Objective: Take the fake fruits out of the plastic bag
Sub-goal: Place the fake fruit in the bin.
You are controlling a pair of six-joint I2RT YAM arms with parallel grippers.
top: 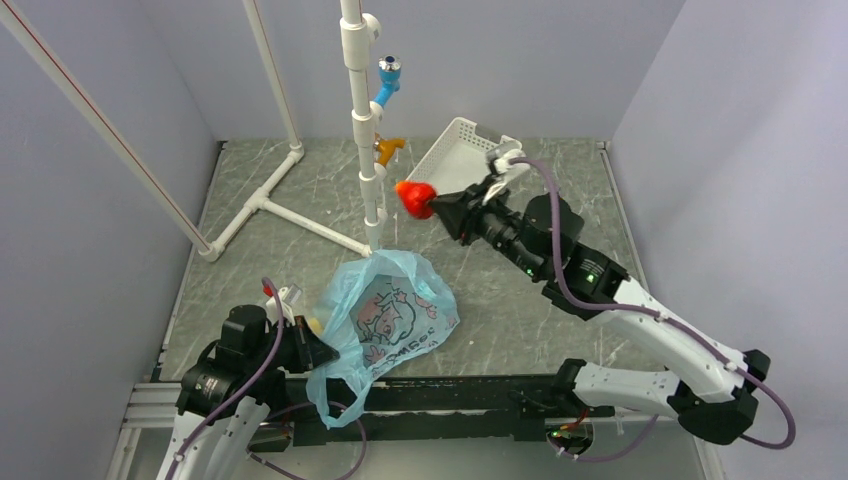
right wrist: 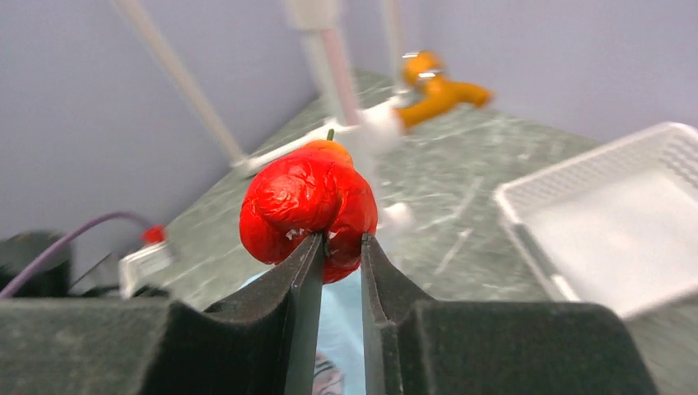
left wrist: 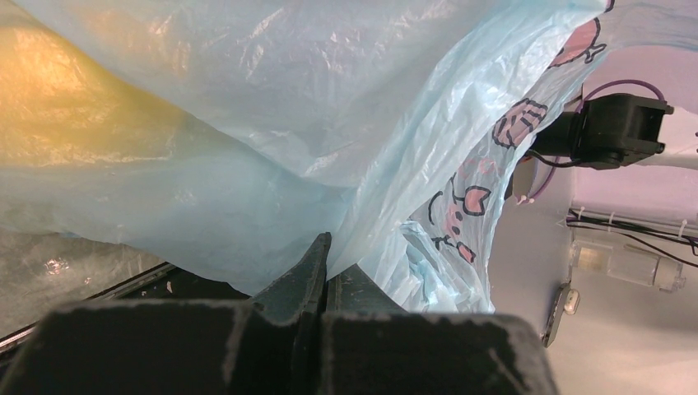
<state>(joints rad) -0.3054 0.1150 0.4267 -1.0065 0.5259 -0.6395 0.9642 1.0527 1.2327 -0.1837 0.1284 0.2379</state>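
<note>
A grey marbled bench lies between pale lilac walls, and a white pipe frame stands on it. The right end effector grasps the red-orange round plastic fruit, aloft beside the white perforated basket. The left end effector is clenched on the crinkly light-blue plastic bag lying near-left, with a yellow-orange fruit showing through it.

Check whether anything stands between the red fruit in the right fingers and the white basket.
Nothing visible does. The red fruit, pinched in the right fingers, is held close to the white basket, with only bare tabletop between them. The upright white pipe stands on the fruit's other side, off that path.
</note>
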